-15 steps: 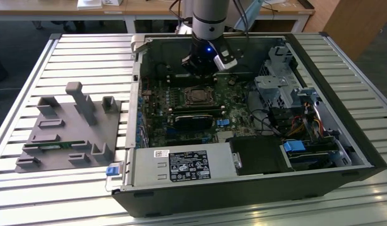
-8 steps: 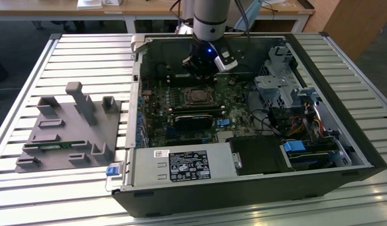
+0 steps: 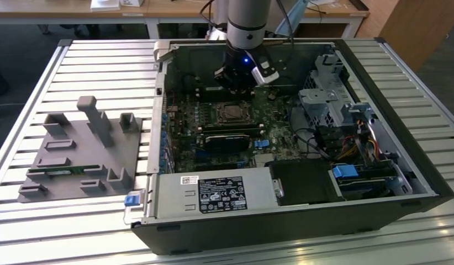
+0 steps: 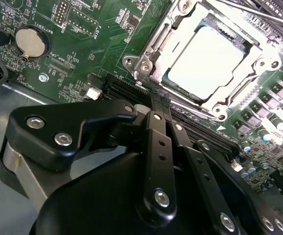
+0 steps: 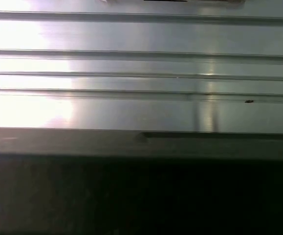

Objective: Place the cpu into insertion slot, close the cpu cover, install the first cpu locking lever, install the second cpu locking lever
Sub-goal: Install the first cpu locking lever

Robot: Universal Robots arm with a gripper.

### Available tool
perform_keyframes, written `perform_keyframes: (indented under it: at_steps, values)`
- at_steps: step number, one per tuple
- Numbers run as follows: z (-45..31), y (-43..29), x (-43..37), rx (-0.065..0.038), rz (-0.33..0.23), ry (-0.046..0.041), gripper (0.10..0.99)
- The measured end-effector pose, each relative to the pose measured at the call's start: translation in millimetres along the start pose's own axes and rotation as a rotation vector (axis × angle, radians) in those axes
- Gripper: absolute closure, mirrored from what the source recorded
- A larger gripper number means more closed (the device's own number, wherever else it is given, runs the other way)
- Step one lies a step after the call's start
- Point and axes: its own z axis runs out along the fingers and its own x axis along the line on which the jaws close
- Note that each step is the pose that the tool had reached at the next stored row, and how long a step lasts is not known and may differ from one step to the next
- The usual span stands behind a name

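End effector: your end effector hangs low over the green circuit board inside the open computer case. Its black fingers are drawn narrow, tips together, with nothing between them.
Cpu: the cpu is not in your grasp. It lies flat in the insertion slot, pale metal top upward.
Cpu cover: the cpu cover, a silvery frame, sits around the chip, whose top shows through its window. By my judgement it is lowered, though you should not take full seating as confirmed.
Levers: a thin metal rod runs past the far edge of the socket. Whether it is a locking lever, and whether anything is latched, cannot be told.
Bearing: in the exterior view the socket lies just nearer the camera than your end effector, close by and lower. In the second wrist view it sits just beyond the fingertips, its square sides skewed to the line of the fingers.
Surroundings: the case stands on the slatted metal table. A grey fixture block lies at the exterior view's left, well apart.
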Motion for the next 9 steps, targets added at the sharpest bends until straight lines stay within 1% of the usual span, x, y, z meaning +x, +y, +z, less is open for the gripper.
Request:
perform_keyframes:
  at_steps: [5,9]
  values:
    - [0.7,0.4,-0.3,0.000,0.000,0.0002,0.980]
    - [-0.5,0.5,-0.3,0.000,0.000,0.0004,0.980]
